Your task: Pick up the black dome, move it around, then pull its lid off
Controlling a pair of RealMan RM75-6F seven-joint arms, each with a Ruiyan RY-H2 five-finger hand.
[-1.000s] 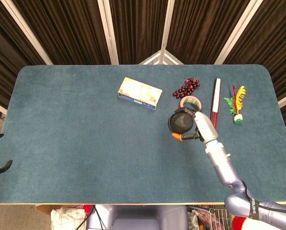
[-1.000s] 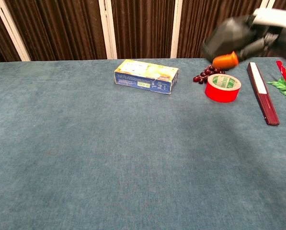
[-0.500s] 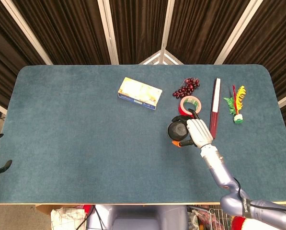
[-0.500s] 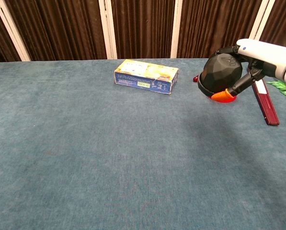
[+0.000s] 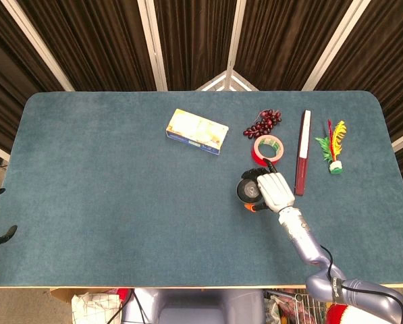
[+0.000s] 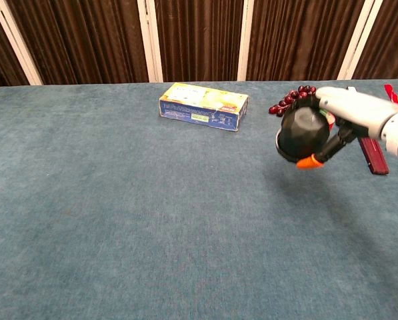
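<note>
My right hand (image 5: 275,190) (image 6: 349,117) grips the black dome (image 5: 247,190) (image 6: 301,133) from the right side and holds it above the table. The dome is faceted and dark, with my orange fingertip (image 6: 307,162) (image 5: 252,207) showing at its lower edge. In the chest view it hangs right of centre, lower than the red tape roll behind it. My left hand appears only at the left edge of the head view.
A yellow and blue box (image 5: 197,131) (image 6: 203,106) lies mid-table at the back. Dark grapes (image 5: 262,123) (image 6: 291,101), a red tape roll (image 5: 269,148), a dark red folded fan (image 5: 302,152) (image 6: 371,148) and a feathered shuttlecock (image 5: 332,146) lie at the back right.
My right hand has carried the dome nearly straight down in front of the tape roll.
</note>
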